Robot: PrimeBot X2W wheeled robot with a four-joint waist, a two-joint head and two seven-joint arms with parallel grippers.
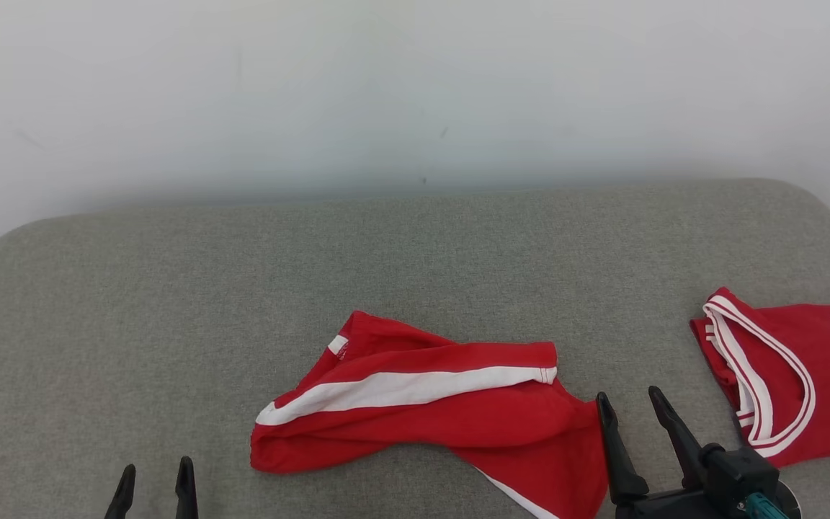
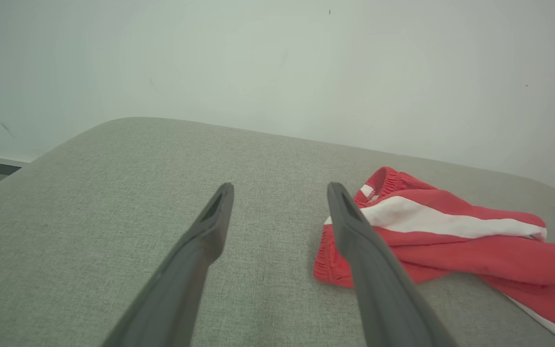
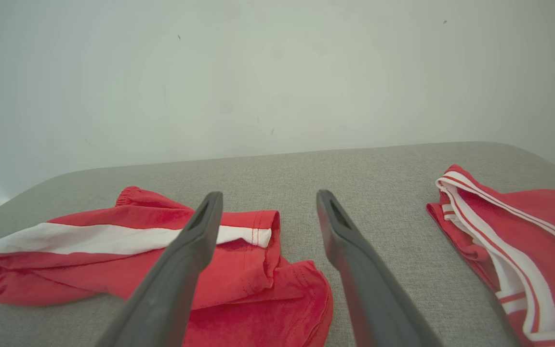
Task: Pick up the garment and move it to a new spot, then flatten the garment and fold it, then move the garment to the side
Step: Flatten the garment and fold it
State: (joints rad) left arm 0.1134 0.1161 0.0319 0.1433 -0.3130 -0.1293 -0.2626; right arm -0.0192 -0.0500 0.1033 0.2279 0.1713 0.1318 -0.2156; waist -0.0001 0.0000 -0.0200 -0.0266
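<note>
1. The desk [image 1: 170,303] is covered in a grey woven fabric, and its far corners are rounded.
2. A plain pale wall [image 1: 386,94] rises directly behind the desk, marked by a few small dark specks. At the far right, a thin strip of darker floor shows past the desk's corner.
3. The red shorts [image 1: 422,404] lie crumpled near the middle of the desk, towards its near edge. A broad white stripe runs along them, and the gathered waistband points to the robot's left.
4. A red jersey [image 1: 790,367] with white trim and dark letters lies flat at the right edge of the desk. It is well apart from the shorts, with bare grey fabric between them.
5. The left end effector [image 1: 156,467] is at the near left, over bare fabric. Its two dark fingers are spread wide and hold nothing. In the left wrist view the shorts lie to the right of its fingers.
6. The right end effector [image 1: 630,395] is just beside the right end of the shorts, between them and the jersey. Its fingers are also fully spread and grip nothing. In the right wrist view its left finger crosses in front of the shorts, while the gap between the fingers frames more of the shorts
</note>
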